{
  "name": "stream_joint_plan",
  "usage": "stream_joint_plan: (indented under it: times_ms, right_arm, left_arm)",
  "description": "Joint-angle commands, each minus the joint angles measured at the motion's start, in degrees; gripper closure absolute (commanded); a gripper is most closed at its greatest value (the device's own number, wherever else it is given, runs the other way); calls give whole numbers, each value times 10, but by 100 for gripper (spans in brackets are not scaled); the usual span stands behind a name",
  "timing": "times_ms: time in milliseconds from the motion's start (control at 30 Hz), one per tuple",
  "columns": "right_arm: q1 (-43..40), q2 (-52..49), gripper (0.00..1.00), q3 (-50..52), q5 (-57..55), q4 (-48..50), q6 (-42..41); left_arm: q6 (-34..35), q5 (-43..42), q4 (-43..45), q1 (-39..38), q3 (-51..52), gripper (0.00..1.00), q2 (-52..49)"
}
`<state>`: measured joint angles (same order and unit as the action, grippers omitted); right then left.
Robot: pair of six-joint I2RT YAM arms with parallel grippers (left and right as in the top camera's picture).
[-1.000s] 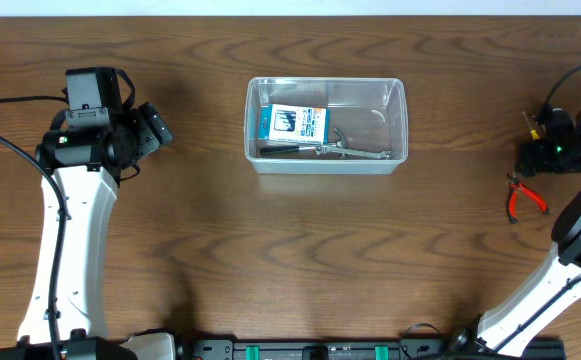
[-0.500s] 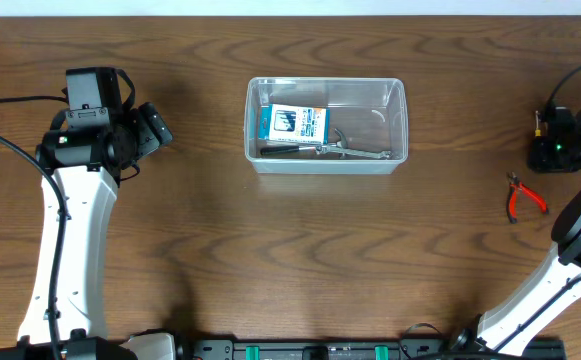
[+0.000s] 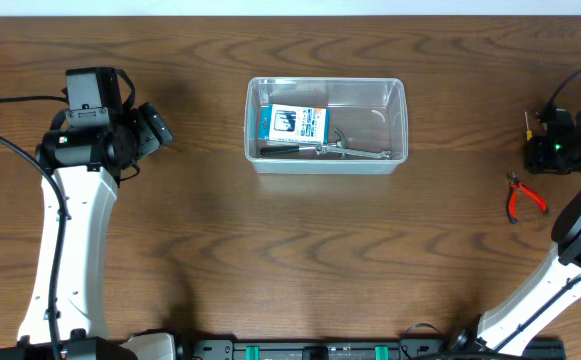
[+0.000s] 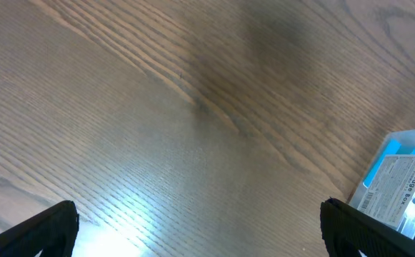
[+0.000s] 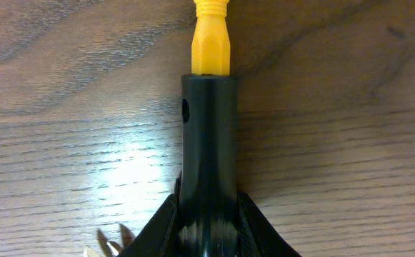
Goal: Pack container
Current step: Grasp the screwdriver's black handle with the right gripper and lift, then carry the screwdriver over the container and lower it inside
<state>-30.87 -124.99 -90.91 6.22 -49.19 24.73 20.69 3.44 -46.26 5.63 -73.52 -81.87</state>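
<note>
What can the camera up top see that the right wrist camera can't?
Only overhead: the clear container with a blue-and-white box and metal tools inside, and the red pliers lying on the wood. Only the right wrist: a big close-up of the black-handled tool, showing its yellow tip clearly. Both: the wooden table, and the right end effector, which seems to be gripping that tool.

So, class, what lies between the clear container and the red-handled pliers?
Nothing: in the overhead view, only bare wooden table separates the container from the pliers.
</note>
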Motion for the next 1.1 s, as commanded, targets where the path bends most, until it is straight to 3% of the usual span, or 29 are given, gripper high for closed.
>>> stream_joint_plan:
  times_ms: [0,300,533,733,1067]
  right_arm:
    - [10,-5,99,-16,18,-9,-42]
    - [20,49,99,-135,50,-67,-46]
    - [74,82,99,-252,83,-145,-30]
    - [171,108,99,-313,91,-201,48]
    - [384,125,99,-318,90,-279,153]
  left_arm:
    - [-9,9,-1,2,3,2,2]
    - [-9,9,-1,2,3,2,2]
    - [-9,9,-1,2,3,2,2]
    - [-9,9,-1,2,3,2,2]
    - [-9,9,-1,2,3,2,2]
